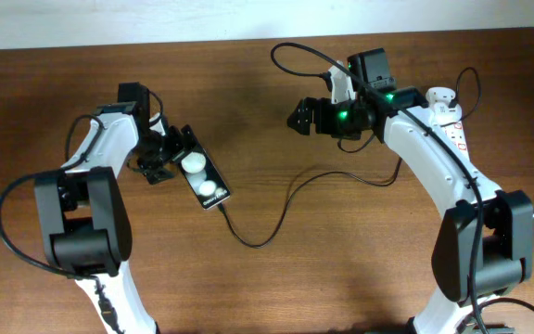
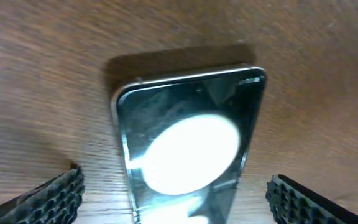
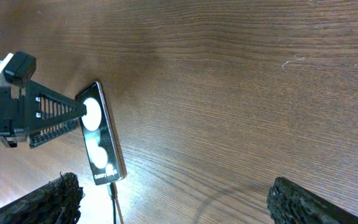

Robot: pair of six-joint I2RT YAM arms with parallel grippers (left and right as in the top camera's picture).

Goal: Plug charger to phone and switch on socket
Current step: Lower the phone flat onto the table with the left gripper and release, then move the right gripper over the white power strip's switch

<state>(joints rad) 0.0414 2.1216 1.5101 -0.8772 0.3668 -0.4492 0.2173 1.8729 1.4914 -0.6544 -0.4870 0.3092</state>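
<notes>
My left gripper (image 2: 174, 184) was spread, one finger on either side of the phone (image 1: 204, 174) at the end opposite the cable. The phone lay flat on the bench (image 1: 276, 288), with the charger (image 1: 251, 243) meeting its near end. My right gripper (image 1: 300, 118) hung spread, well apart.

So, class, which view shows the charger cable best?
Overhead: it shows the cable in a long run from the phone rightward. Right wrist shows only its end at the phone; left wrist shows none.
</notes>
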